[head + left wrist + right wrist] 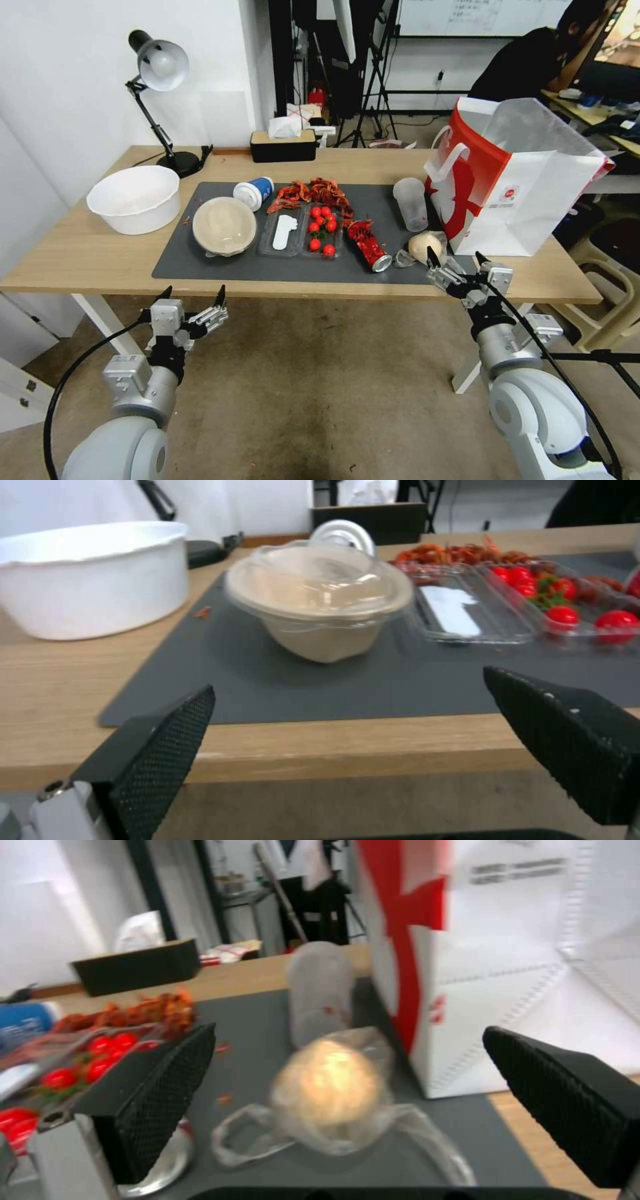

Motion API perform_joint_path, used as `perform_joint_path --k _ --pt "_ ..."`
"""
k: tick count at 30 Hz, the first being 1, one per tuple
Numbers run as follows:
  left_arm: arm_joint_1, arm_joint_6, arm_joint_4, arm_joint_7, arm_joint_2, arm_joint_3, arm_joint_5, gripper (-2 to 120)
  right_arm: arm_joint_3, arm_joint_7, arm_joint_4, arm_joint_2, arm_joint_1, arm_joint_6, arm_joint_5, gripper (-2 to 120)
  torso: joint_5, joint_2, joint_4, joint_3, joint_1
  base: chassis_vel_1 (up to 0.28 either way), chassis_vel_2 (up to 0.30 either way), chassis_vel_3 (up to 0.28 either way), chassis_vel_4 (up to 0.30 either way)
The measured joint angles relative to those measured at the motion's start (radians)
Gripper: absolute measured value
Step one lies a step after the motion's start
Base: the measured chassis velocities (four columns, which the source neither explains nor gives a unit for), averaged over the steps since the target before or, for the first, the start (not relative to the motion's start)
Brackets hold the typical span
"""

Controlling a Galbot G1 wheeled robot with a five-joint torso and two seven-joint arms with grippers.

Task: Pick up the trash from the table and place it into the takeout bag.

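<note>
With jaws spread and empty, the right gripper [455, 262] hangs at the table's [80, 253] near edge before the bagged lump [330, 1085], which looks light, soft and slippery beside the takeout bag [527, 193], best pinched by its crumpled film; left gripper [193, 297] spread, idle.

The light-wood tabletop [80, 257] carries a dark grey mat [220, 263] across its middle. Directly on the wood stand a white basin [135, 199] to the left of the mat, a black desk lamp [160, 100] behind the basin, and a black tissue box [283, 145] at the far edge. The takeout bag [513, 180] stands at the right end, overlapping the mat's right edge.
</note>
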Motion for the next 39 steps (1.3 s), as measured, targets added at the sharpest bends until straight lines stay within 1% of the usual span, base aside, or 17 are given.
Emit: perform_joint_path --k 6,10,14,16,18,20,22,24,28,32,33,35,36,37,38,39 --pt "-0.015 0.0 0.021 0.011 0.016 0.02 0.001 100 0.001 0.044 -0.048 -0.015 0.048 -0.016 0.033 100 0.0001 0.0 0.0004 0.0 0.0 0.0 0.0 0.0 0.0" --pt "-0.019 -0.001 0.028 0.015 0.022 0.024 0.001 100 -0.006 0.053 -0.076 -0.027 0.074 -0.023 0.052 100 0.0001 0.0 0.0001 0.0 0.0 0.0 0.0 0.0 0.0" --pt "-0.019 -0.005 0.031 0.017 0.022 0.024 0.001 100 -0.03 0.06 -0.112 -0.048 0.116 -0.027 0.089 100 0.0001 0.0 0.0004 0.0 0.0 0.0 0.0 0.0 0.0" --pt "-0.019 -0.006 0.032 0.018 0.02 0.023 0.001 100 -0.066 0.081 -0.148 -0.071 0.16 -0.04 0.125 100 0.0001 0.0 0.0004 0.0 0.0 0.0 0.0 0.0 0.0" --pt "-0.019 -0.006 0.033 0.019 0.02 0.022 0.001 100 -0.079 0.09 -0.162 -0.079 0.175 -0.043 0.132 100 0.0 0.0 0.0004 0.0 0.0 0.0 0.0 0.0 0.0" --pt "-0.021 -0.008 0.038 0.019 0.017 0.018 0.001 100 -0.131 0.122 -0.218 -0.1 0.232 -0.056 0.147 100 0.0001 0.0 0.0003 0.0 0.0 0.0 0.0 0.0 0.0" --pt "-0.022 -0.009 0.04 0.019 0.016 0.017 0.001 100 -0.142 0.128 -0.228 -0.103 0.245 -0.059 0.15 100 0.0001 0.0 0.0004 0.0 0.0 0.0 0.0 0.0 0.0" --pt "-0.023 -0.013 0.047 0.019 0.014 0.014 0.001 100 -0.183 0.156 -0.272 -0.108 0.297 -0.075 0.157 100 0.0002 0.0 0.0005 0.0 0.0 0.0 0.0 0.0 0.0" --pt "-0.022 -0.024 0.056 0.019 0.008 0.01 0.005 100 -0.219 0.192 -0.309 -0.104 0.35 -0.099 0.164 100 -0.0001 0.0 0.0006 0.0 0.0 0.0 0.0 0.0 0.0" --pt "-0.02 -0.033 0.061 0.019 0.006 0.009 0.008 100 -0.234 0.213 -0.319 -0.098 0.364 -0.123 0.168 99 0.0 0.0 0.0003 0.0 0.0 0.0 0.0 0.0 0.0" --pt "-0.02 -0.039 0.064 0.019 0.005 0.007 0.009 100 -0.24 0.221 -0.324 -0.094 0.368 -0.131 0.168 96 0.0001 0.0 0.0003 0.0 0.0 0.0 0.0 0.0 0.0" --pt "-0.02 -0.041 0.065 0.019 0.005 0.006 0.01 100 -0.243 0.226 -0.326 -0.091 0.369 -0.138 0.169 94 0.0 0.0 0.0004 0.0 0.0 0.0 0.0 0.0 0.0" --pt "-0.02 -0.045 0.067 0.019 0.005 0.004 0.011 100 -0.246 0.231 -0.327 -0.089 0.37 -0.146 0.169 91 0.0 0.0 0.0003 0.0 0.0 0.0 0.0 0.0 0.0" --pt "-0.019 -0.052 0.07 0.019 0.006 0.002 0.012 100 -0.249 0.237 -0.33 -0.086 0.372 -0.152 0.169 84 0.0 0.0 0.0003 0.0 0.0 0.0 0.0 0.0 0.0" --pt "-0.019 -0.052 0.07 0.019 0.006 0.002 0.012 100 -0.249 0.237 -0.33 -0.086 0.372 -0.152 0.169 84 0.0 0.0 0.0003 0.0 0.0 0.0 0.0 0.0 0.0" --pt "-0.019 -0.055 0.071 0.019 0.006 0.001 0.013 100 -0.25 0.238 -0.332 -0.084 0.373 -0.154 0.169 80 0.0 0.0 0.0003 0.0 0.0 0.0 0.0 0.0 0.0"
